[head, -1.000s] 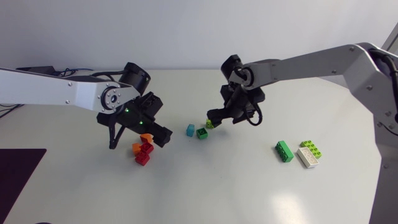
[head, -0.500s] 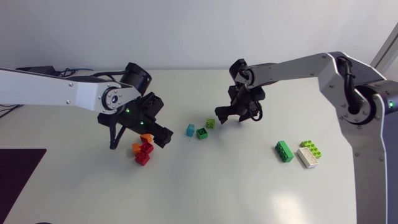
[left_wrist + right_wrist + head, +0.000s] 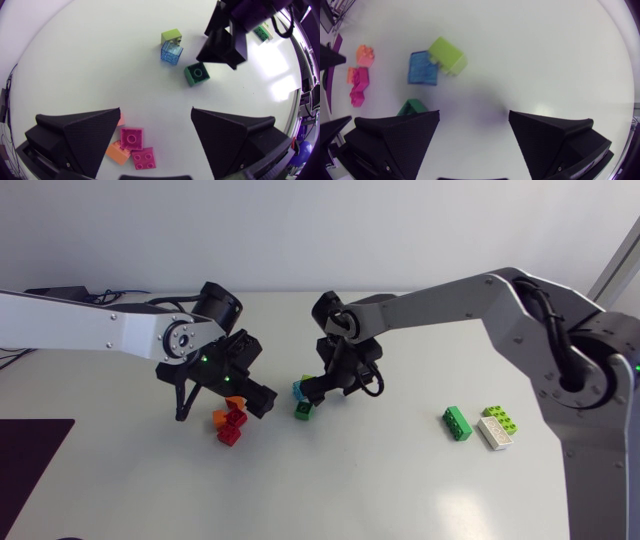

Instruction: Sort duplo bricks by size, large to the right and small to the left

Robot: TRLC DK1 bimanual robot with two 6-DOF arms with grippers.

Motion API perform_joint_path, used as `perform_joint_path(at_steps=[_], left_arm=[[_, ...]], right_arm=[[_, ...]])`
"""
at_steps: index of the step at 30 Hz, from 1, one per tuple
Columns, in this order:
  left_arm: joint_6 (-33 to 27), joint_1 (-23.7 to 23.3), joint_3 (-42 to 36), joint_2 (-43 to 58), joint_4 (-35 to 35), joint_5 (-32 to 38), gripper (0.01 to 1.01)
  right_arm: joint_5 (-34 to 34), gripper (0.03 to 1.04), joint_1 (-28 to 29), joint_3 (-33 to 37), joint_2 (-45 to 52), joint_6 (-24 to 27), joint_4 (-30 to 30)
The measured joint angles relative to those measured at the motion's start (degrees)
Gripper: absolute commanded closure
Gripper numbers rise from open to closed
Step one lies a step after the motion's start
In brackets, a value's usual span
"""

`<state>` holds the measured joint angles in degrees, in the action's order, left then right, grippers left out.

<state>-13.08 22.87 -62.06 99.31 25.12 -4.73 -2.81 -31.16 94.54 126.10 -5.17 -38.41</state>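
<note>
On the white table (image 3: 380, 490), the left gripper (image 3: 243, 397) hangs left of centre in the head view with its fingers spread wide and nothing between them. Just under it lie two red bricks (image 3: 232, 428), touching each other, with an orange brick (image 3: 219, 417) against them. In the left wrist view they sit by the inner edge of one finger, partly hidden by it.

The right arm comes in from the right edge and reaches to the middle. The right gripper (image 3: 314, 386) sits just right of centre, pointing down at three small bricks. Its fingers are also wide apart and empty. The blue brick (image 3: 423, 68) and small lime brick (image 3: 447, 56) touch each other just ahead of the gripper. The green brick (image 3: 411, 106) is partly hidden behind one fingertip, and whether it touches the finger is unclear. In the head view this green brick lies just below the gripper, near the red bricks.

At lower right of the head view, well apart from the rest, three large bricks sit close together. These are a long green brick (image 3: 457, 423), a white brick (image 3: 496, 433) and a large lime brick (image 3: 501, 418)
</note>
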Motion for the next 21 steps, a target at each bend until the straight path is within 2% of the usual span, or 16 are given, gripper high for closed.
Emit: perform_joint_path(at_steps=[5, 13, 16, 21], left_arm=[[0.00, 0.00, 0.04, -0.33, -0.02, 0.00, 0.051], [0.00, 0.57, -1.25, -0.72, 0.13, 0.04, 0.051], [0.00, 2.32, -5.90, 1.53, -0.28, 0.02, 0.049], [0.04, 5.16, -19.37, 12.22, 0.55, -0.02, 0.051]], right_arm=[[0.02, 0.07, -1.14, -4.00, -5.03, -0.02, 0.15], [-0.02, 0.07, 5.38, -9.38, -14.60, 0.02, 0.92], [-0.17, 0.07, 8.52, -12.20, -18.16, 0.07, 1.09], [-0.17, 0.07, 12.37, -17.09, -24.22, 1.16, 1.16]])
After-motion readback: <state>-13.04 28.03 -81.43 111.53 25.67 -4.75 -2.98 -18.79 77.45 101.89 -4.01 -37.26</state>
